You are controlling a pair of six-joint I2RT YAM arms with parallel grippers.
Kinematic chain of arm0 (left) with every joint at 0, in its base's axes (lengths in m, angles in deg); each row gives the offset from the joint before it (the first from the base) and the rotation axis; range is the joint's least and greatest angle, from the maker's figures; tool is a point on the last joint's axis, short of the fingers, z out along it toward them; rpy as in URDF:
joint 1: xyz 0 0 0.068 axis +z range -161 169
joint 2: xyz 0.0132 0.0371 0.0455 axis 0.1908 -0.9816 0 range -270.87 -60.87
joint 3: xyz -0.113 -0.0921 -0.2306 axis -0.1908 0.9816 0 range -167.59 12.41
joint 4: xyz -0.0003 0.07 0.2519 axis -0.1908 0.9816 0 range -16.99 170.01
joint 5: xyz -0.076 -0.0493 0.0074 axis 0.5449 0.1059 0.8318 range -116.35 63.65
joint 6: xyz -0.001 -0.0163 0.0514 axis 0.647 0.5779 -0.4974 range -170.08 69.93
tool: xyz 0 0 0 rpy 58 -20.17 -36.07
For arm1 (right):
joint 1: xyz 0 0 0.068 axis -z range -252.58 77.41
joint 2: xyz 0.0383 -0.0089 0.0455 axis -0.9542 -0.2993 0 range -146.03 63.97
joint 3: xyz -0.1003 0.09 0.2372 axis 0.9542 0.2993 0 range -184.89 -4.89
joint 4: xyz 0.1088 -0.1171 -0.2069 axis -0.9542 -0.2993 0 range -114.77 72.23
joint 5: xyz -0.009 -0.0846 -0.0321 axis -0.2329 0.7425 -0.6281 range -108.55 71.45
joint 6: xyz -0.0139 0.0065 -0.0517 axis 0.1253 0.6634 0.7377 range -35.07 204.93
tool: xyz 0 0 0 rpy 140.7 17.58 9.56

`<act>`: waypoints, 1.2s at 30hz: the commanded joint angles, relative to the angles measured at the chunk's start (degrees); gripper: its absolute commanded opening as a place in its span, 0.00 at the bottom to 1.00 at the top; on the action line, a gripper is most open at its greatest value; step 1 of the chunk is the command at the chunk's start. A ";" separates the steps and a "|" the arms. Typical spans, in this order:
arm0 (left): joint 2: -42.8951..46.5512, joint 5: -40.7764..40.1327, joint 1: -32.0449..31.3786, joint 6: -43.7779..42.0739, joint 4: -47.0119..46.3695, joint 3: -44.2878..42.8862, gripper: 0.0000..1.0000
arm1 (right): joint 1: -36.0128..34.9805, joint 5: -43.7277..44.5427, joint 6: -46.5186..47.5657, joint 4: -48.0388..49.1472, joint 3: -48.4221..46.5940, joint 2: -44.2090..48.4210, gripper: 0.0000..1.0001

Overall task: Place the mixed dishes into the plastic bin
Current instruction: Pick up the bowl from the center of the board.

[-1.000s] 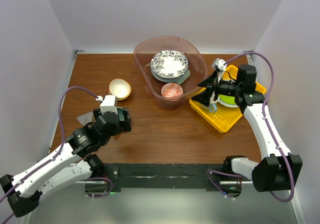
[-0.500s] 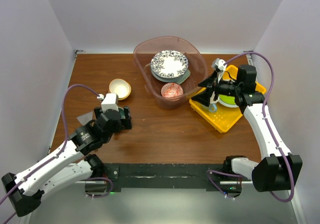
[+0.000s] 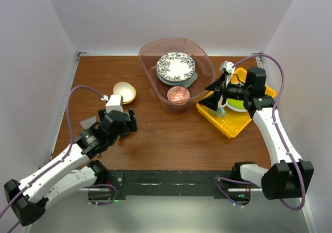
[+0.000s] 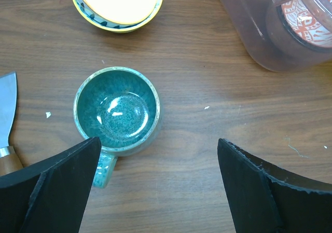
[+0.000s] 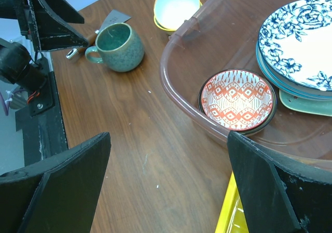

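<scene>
Left gripper hangs over the mug, jaws wide apart, gripping nothing. The mug stands upright on the table, handle at its 7 o'clock in the wrist view. The tan bowl sits near its 12 o'clock. The bin, at the table's 12 o'clock, holds a floral plate and a red bowl. Right gripper, jaws apart and empty, hovers at the bin's 4 o'clock by the yellow tray.

The left arm has reached a little farther out over the bench. Its elbow has shifted forward, bringing its spread jaws slightly closer to the tan bowl, above the teal mug.
</scene>
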 commanded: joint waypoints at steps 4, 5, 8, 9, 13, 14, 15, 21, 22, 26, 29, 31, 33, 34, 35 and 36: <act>-0.17 1.16 1.63 -2.00 -3.54 0.48 1.00 | 0.06 -1.70 1.19 0.13 -1.11 0.23 0.98; -0.35 1.25 1.72 -2.00 -3.71 0.48 1.00 | 0.15 -1.70 1.19 0.05 -1.11 0.14 0.98; -0.52 1.77 2.33 -2.35 -4.15 0.48 1.00 | 0.24 -1.78 1.19 0.04 -1.03 0.14 0.98; -0.61 1.86 2.59 -2.62 -4.24 0.48 1.00 | 0.24 -1.78 1.19 0.04 -1.11 0.23 0.98; -0.96 2.74 3.38 -3.06 -4.77 0.48 1.00 | 0.15 -1.78 1.19 0.04 -1.11 0.14 0.98; -1.14 2.83 3.65 -3.14 -5.12 0.48 1.00 | 0.15 -1.78 1.28 0.04 -1.11 0.31 0.98; -1.23 3.00 3.82 -3.23 -5.12 0.48 1.00 | 0.15 -1.78 1.28 0.04 -1.11 0.14 0.98; -2.02 4.76 5.32 -4.02 -6.18 0.57 1.00 | 0.15 -1.79 1.28 -0.04 -1.20 0.14 0.98; -2.19 4.85 5.58 -4.11 -6.44 0.57 1.00 | 0.06 -1.78 1.28 -0.04 -1.20 0.14 0.98; -2.63 6.34 6.90 -4.73 -7.32 0.57 1.00 | 0.15 -1.79 1.28 -0.04 -1.20 0.23 0.98; -2.90 7.05 7.60 -4.99 -7.76 0.57 1.00 | 0.24 -1.87 1.28 -0.04 -1.20 0.14 0.98; -2.99 7.31 8.04 -5.17 -8.02 0.57 1.00 | 0.24 -1.87 1.28 -0.04 -1.12 0.14 0.98; -3.16 7.58 8.31 -5.17 -8.11 0.57 1.00 | 0.15 -1.87 1.28 -0.04 -1.12 0.14 0.98; -3.25 7.75 8.40 -5.25 -8.11 0.57 1.00 | 0.15 -1.87 1.28 -0.04 -1.11 0.23 0.98; -3.25 7.93 8.48 -5.25 -8.20 0.57 1.00 | 0.24 -1.87 1.28 -0.04 -1.20 0.23 0.98; -3.42 7.93 8.66 -5.34 -8.29 0.57 1.00 | 0.24 -1.87 1.28 -0.04 -1.20 0.23 0.98</act>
